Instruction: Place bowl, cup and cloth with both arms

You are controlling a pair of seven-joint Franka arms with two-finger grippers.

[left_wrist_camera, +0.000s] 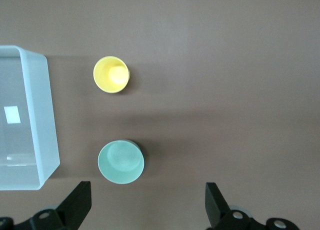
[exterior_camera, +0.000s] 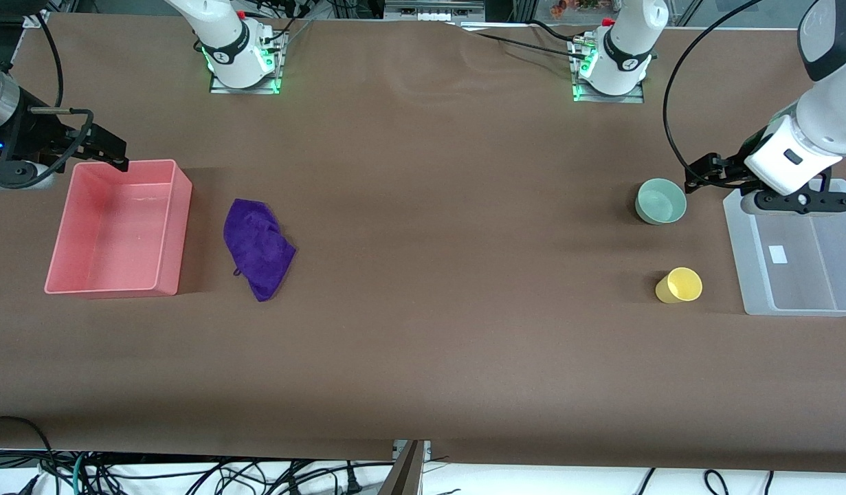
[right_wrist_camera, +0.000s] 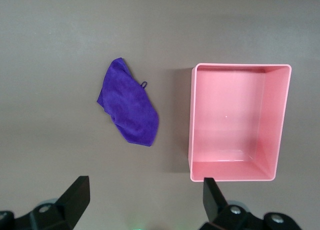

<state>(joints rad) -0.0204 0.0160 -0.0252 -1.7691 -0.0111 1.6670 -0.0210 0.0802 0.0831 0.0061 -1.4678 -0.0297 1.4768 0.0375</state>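
Note:
The pale green bowl (exterior_camera: 661,201) stands on the brown table toward the left arm's end and shows in the left wrist view (left_wrist_camera: 121,162). The yellow cup (exterior_camera: 679,285) stands nearer to the front camera than the bowl, mouth up (left_wrist_camera: 111,74). The purple cloth (exterior_camera: 259,249) lies crumpled toward the right arm's end, beside a pink bin; it shows in the right wrist view (right_wrist_camera: 129,109). My left gripper (exterior_camera: 701,173) hangs open and empty (left_wrist_camera: 148,200) over the table beside the bowl. My right gripper (exterior_camera: 113,152) is open and empty (right_wrist_camera: 145,197) over the pink bin's edge.
The pink bin (exterior_camera: 182,227) is empty; its rim shows in the right wrist view (right_wrist_camera: 192,120). A clear plastic bin (exterior_camera: 737,254) sits at the left arm's end beside the bowl and cup (left_wrist_camera: 42,120). Both arm bases stand along the table's back edge.

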